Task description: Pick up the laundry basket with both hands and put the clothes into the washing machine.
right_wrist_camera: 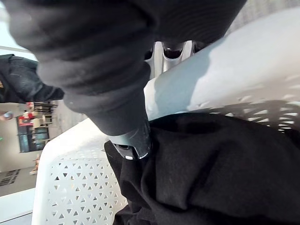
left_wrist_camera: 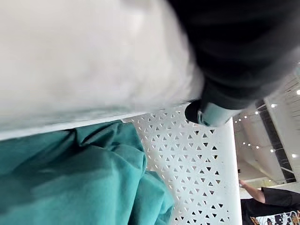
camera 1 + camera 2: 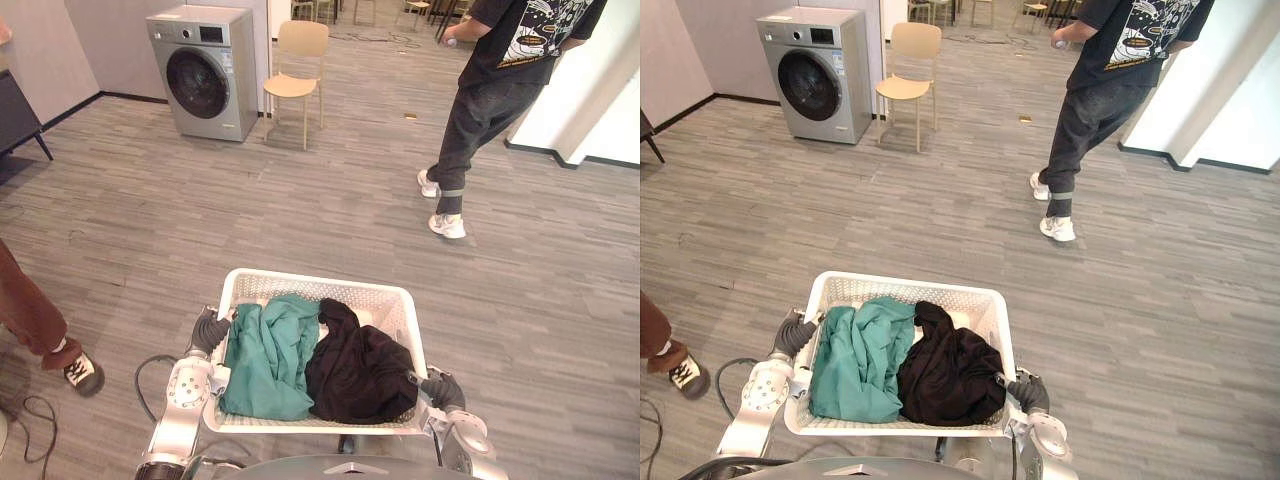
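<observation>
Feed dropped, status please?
Left hand, right hand clamped on laundry basket rim. Clothes inside. Washing machine ahead, door shut. Person off right.

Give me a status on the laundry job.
Done: both hands grip the basket, left hand on its left rim, right hand on its right rim, and it looks lifted. In hand: carrying it, green cloth and black cloth still inside. Left: reach the washing machine far ahead, open its shut door, load both.

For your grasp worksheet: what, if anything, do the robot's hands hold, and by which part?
The laundry basket, by its side rims: left hand on the left rim, right hand on the right.
</observation>
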{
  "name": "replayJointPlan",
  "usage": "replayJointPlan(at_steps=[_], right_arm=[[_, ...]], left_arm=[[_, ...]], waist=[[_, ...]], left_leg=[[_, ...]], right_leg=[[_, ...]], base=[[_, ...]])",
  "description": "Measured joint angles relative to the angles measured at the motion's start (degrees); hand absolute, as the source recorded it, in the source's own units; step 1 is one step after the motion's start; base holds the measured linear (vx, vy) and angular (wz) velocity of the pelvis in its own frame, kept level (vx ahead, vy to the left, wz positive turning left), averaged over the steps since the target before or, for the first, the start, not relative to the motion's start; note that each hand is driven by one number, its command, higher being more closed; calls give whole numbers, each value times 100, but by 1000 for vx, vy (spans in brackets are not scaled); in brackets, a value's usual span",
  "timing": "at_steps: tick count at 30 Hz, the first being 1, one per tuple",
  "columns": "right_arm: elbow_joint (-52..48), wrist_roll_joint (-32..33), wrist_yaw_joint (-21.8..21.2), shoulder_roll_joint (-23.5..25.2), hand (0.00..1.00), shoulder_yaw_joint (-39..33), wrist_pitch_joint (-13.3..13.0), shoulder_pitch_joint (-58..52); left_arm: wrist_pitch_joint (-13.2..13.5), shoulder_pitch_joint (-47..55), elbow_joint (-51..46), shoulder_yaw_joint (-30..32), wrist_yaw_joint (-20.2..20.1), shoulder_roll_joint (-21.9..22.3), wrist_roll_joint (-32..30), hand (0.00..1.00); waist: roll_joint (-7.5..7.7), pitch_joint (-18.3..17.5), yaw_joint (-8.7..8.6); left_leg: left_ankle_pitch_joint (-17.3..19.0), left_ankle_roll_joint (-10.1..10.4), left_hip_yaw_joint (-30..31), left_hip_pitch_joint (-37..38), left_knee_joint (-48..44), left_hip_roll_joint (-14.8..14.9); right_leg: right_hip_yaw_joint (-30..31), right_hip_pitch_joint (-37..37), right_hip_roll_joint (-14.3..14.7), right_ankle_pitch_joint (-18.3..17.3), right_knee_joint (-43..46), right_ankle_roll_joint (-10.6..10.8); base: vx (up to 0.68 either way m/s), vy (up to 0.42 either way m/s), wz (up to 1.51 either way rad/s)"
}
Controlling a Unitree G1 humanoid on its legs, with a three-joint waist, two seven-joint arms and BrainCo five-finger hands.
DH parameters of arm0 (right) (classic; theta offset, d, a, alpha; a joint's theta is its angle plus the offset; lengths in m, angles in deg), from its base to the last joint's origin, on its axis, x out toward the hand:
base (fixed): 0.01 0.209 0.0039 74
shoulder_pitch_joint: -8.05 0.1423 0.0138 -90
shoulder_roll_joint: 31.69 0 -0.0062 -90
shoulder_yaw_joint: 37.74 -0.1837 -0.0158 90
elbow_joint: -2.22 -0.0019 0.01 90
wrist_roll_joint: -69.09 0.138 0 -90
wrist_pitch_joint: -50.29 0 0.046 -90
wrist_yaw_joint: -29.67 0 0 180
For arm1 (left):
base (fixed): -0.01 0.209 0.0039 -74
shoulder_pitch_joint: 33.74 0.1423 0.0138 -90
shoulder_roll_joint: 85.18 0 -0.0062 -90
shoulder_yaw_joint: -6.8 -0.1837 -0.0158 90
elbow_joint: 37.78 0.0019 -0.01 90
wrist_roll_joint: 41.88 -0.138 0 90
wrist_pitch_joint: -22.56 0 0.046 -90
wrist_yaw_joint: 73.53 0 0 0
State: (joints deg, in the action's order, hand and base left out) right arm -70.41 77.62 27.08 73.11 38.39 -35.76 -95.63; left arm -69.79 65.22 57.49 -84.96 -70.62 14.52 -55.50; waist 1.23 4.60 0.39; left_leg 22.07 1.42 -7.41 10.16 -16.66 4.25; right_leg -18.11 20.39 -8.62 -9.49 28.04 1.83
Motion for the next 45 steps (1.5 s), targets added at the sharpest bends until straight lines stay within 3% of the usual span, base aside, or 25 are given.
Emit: replayJointPlan(at_steps=[2, 4, 5, 6, 7, 9, 10, 13, 16, 17, 19, 21, 22, 23, 24, 26, 28, 30, 32, 34, 35, 37, 39, 42, 45], right_arm=[[-65, -3, 19, -39, 100, 16, 14, -182], [-118, 3, 32, -178, 100, -20, 22, -271], [-166, 3, 30, -223, 100, -21, 32, -272], [-276, 3, 32, -314, 100, -6, 86, -300], [-312, 5, 36, -362, 100, 12, 97, -313], [-318, 8, 45, -382, 100, 38, 97, -364], [-322, 9, 62, -403, 100, 68, 95, -373], [-415, 10, 74, -405, 100, 77, 94, -293], [-510, 7, 66, -482, 100, 110, 12, -312], [-294, 1, 68, -510, 100, 142, 5, -260], [39, -5, 68, -391, 100, 131, 23, -239], [353, -68, 44, -295, 100, 129, 23, -122], [412, -128, 9, -268, 100, 142, 11, -153], [419, -150, -14, -289, 100, 166, 9, -156], [483, -183, -16, -173, 100, 191, 14, -134], [497, -222, -46, -152, 100, 187, 24, -138], [236, -211, -58, -142, 100, 183, 18, -142], [49, -211, -58, -141, 100, 181, 14, -142], [-106, -209, -46, -158, 100, 175, 20, -167], [-111, -213, -26, -238, 100, 177, 32, -254], [-126, -212, 17, -337, 100, 173, 32, -332], [-134, -207, 26, -525, 100, 179, 32, -301], [-270, -207, 34, -680, 100, 178, 43, -323], [-286, -212, 64, -625, 100, 182, 41, -385], [-286, -171, 213, -618, 100, 183, -10, -317]], left_arm=[[-3, 45, 69, -34, -63, 64, -9, 100], [-7, 57, 145, -70, -81, 256, -20, 100], [-14, 64, 163, -67, -113, 326, -21, 100], [-24, 90, 227, -56, -132, 404, -20, 100], [-28, 145, 235, -57, -133, 417, -14, 100], [-29, 286, 233, -61, -132, 434, -7, 100], [-28, 348, 230, -52, -131, 446, 0, 100], [33, 351, 137, 30, -114, 500, 96, 100], [32, 409, 121, 46, -115, 520, 106, 100], [30, 455, 201, 38, -103, 500, 107, 100], [1, 456, 318, 42, -104, 410, 106, 100], [18, 464, 208, 51, -106, 336, 120, 100], [24, 500, 173, 5, -118, 244, 118, 100], [24, 534, 154, -15, -116, 197, 120, 100], [6, 528, 182, 12, -102, 60, 124, 100], [-46, 565, 164, 55, -90, 66, 124, 100], [-72, 560, -49, 86, -55, 66, 220, 100], [-65, 499, -252, 59, -77, 62, 218, 100], [-32, 394, -222, 37, -77, 56, 221, 100], [-31, 419, -98, 5, -86, 162, 219, 100], [-35, 410, 58, 3, -83, 352, 217, 100], [-42, 473, 75, -3, -84, 545, 213, 100], [-48, 475, 170, -6, -107, 678, 213, 100], [-48, 488, 279, -16, -106, 625, 216, 100], [-28, 417, 428, -40, -68, 634, 220, 100]], waist=[[35, -179, -115], [-245, -219, -132], [-394, -164, -113], [-559, -116, -30], [-604, -73, 4], [-472, 17, 96], [-375, -39, 227], [-372, -56, 404], [-397, -127, 373], [-259, -277, 445], [57, -503, 280], [246, -358, 327], [310, -346, 317], [317, -347, 262], [513, -342, 143], [349, -229, 167], [-7, -90, 171], [-83, -87, 112], [-40, -128, 109], [-73, -243, -36], [-241, -386, -35], [-457, -379, 56], [-769, -258, 118], [-624, -204, 156], [-464, -173, 267]], left_leg=[[236, 87, 293, 426, -14, 118], [93, 87, 545, -98, -1441, 486], [-290, 307, 685, -492, -2535, 665], [-1218, 633, 947, -1112, -3935, 837], [-1562, 669, 1062, -1456, -4801, 869], [-1483, 268, 1001, -2150, -5677, 826], [-1279, 94, 688, -2646, -5343, 851], [-986, 58, 196, -3151, -3740, 927], [-1609, 167, -429, -2855, -506, 682], [-2276, 36, -234, -2812, -464, 394], [-1956, -193, -291, -2771, -698, 155], [-1511, -288, -531, -2755, -1634, 153], [-1290, -281, -472, -2338, -1224, -52], [-980, -213, -496, -2036, -1030, -79], [-812, -372, -504, -1798, -1103, -229], [-570, -247, -505, -1235, -893, -105], [-303, -111, -489, -577, -588, 236], [-98, 38, -373, -348, -532, 377], [222, 339, -241, 77, -407, 466], [401, 385, 67, 370, -263, 608], [259, 246, 305, 380, -557, 771], [-382, 277, 648, -303, -2068, 996], [-1784, 509, 1004, -1152, -4161, 1318], [-1664, 194, 407, -1921, -5106, 1456], [-1189, 173, -367, -2311, -3616, 1481]], right_leg=[[41, -36, 111, 720, -35, -367], [-193, -165, 287, 209, 310, -467], [-263, -360, 435, 39, 329, -568], [-253, -711, 631, -180, 256, -647], [-204, -1025, 760, -354, 167, -667], [-55, -1846, 866, -683, -194, -692], [117, -2217, 861, -726, -475, -590], [394, -2733, 849, -757, -972, -503], [552, -3295, 766, -902, -1423, -220], [822, -3385, 610, -1017, -1447, -55], [1126, -3310, 272, -974, -1079, -52], [1758, -2811, 177, -525, 614, 164], [1843, -2291, -5, 151, 1952, 703], [1880, -2030, -101, 531, 2627, 854], [2006, -1543, -282, 442, 3696, 669], [1840, -883, -208, -11, 4238, 279], [1407, -270, -6, -525, 3351, 120], [1002, -77, -83, -509, 2048, 119], [947, -55, -132, 223, -362, 163], [924, -70, -61, 781, 31, 159], [758, -38, 27, 308, 455, 115], [607, -229, 159, 11, 634, -69], [468, -980, 517, -234, 252, -312], [477, -2011, 652, -370, -531, -378], [592, -2481, 608, -324, -1037, -306]], base=[[732, -189, 64], [625, -200, 42], [829, -251, -7], [665, -168, -27], [791, -164, -32], [634, -103, -37], [619, -72, -54], [543, 31, -56], [557, 139, -42], [809, 240, -25], [687, 200, -5], [492, 229, -28], [556, 258, -29], [420, 170, 6], [587, 46, 7], [484, -22, -13], [474, -92, -9], [381, -159, 23], [544, -276, 42], [530, -272, 75], [618, -294, 54], [673, -326, 11], [694, -263, -11], [466, -117, -11], [401, -23, -21]])
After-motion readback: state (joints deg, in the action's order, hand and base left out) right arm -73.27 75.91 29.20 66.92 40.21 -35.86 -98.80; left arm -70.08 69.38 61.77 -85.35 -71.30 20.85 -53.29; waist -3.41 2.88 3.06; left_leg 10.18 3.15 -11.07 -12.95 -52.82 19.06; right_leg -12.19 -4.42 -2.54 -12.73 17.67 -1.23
